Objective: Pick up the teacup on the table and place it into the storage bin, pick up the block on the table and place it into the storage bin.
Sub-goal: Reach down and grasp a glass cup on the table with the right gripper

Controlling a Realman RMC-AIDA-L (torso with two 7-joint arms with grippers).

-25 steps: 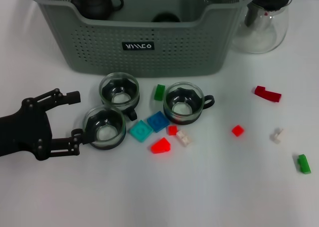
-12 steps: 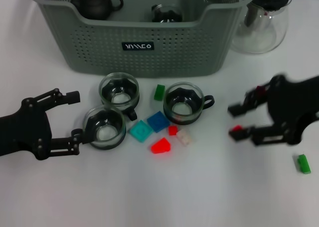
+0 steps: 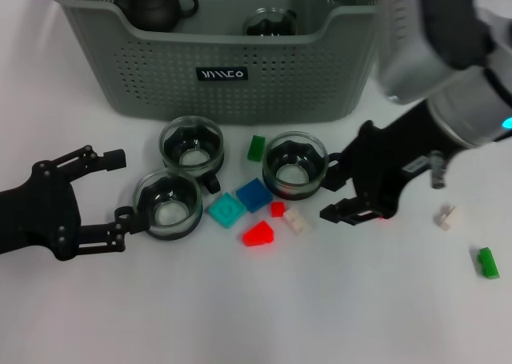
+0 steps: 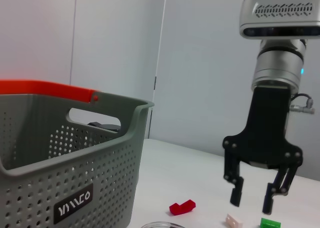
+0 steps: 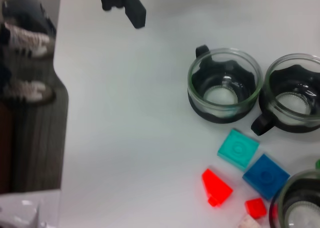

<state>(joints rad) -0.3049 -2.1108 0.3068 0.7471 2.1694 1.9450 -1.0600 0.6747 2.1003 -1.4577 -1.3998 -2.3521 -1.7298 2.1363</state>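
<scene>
The left gripper (image 3: 120, 184), fingers spread, sat beside one teacup (image 3: 167, 203). The right gripper (image 3: 339, 186) (also spread) hovered by another teacup (image 3: 294, 166), near the storage bin (image 3: 224, 72).

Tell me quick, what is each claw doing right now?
Left gripper: open, empty, beside a teacup.
Right gripper: open, empty, next to another teacup.

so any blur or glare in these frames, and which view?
Head view: the right arm's upper casing is smeared, while the right gripper, teacups and blocks stay sharp. Left wrist view: crisp on the storage bin. Right wrist view: soft along the edge away from the cups, with small highlights on the glass rims.
</scene>
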